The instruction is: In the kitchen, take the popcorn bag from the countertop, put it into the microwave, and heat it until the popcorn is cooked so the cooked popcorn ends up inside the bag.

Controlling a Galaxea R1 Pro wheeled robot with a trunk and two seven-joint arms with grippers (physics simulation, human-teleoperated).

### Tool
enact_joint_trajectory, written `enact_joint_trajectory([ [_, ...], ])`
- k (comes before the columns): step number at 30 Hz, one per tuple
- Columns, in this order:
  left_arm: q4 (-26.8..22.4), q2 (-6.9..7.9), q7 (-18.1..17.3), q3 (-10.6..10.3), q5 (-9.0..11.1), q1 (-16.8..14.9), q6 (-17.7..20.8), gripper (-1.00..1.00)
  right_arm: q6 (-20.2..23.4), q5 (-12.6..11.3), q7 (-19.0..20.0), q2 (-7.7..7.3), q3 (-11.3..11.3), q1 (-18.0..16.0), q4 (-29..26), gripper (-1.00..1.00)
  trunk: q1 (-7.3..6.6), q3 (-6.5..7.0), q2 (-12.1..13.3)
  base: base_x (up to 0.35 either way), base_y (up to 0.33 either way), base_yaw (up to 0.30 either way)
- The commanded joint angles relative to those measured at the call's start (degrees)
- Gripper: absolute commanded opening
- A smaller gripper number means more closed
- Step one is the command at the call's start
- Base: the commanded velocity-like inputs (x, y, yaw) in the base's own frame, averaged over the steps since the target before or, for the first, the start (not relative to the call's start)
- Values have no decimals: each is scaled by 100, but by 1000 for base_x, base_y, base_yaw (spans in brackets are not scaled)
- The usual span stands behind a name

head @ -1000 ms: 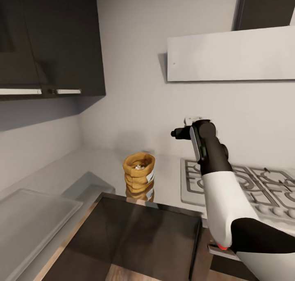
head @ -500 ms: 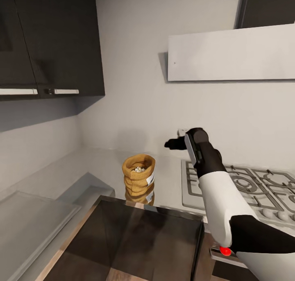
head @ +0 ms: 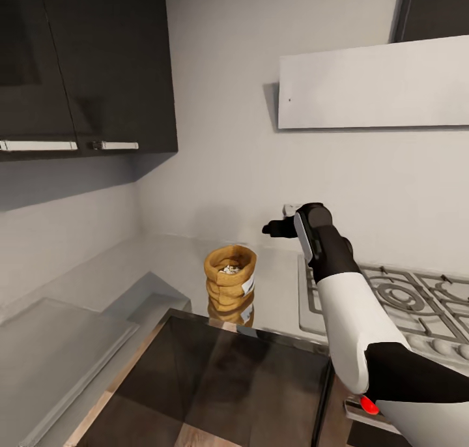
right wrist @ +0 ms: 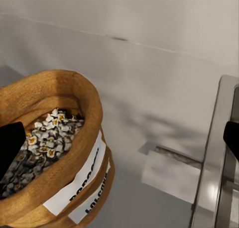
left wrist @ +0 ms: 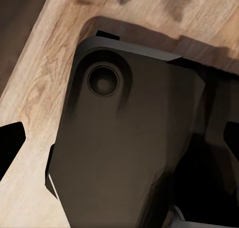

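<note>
Black and spread wide, the right pincer [head: 272, 228] hangs in the air above the counter [head: 176, 258], empty, its two fingertips showing at opposite edges of the right wrist view with the popcorn bag [head: 230, 280] between and beyond them. It sits just off to the stove side of the bag and higher than the bag's rolled rim, not touching it. The bag stands upright on the grey counter near the back wall, a little apart from the gas hob [head: 397, 303], its mouth open and pale popcorn [right wrist: 37, 143] bits heaped inside. On its side are white label strips [right wrist: 82, 180] with dark lettering; the top line seems to begin "POPCO", but the rest is cut off by folds and I cannot read it for sure. The left pincer [left wrist: 119, 153] has its dark fingertips set wide apart at the edges of the left wrist view, over a dark part of the robot and a wooden floor [left wrist: 45, 73], holding nothing. As for the task, I judge it barely begun: the bag is not yet gripped and rests on the counter, and lifting it, carrying it to the microwave and heating it are all left to do.
</note>
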Motion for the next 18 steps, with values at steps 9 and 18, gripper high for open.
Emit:
enact_joint_trajectory([
  [9,-9,-7,4,36,2,2,-7,100,21,27,-280,7,-3,0,137,100,1,-7,-4,0,0,11],
  [18,-10,-8,4,37,2,2,-4,100,21,44,-982,7,3,4,283,100,1,-7,-4,0,0,0],
])
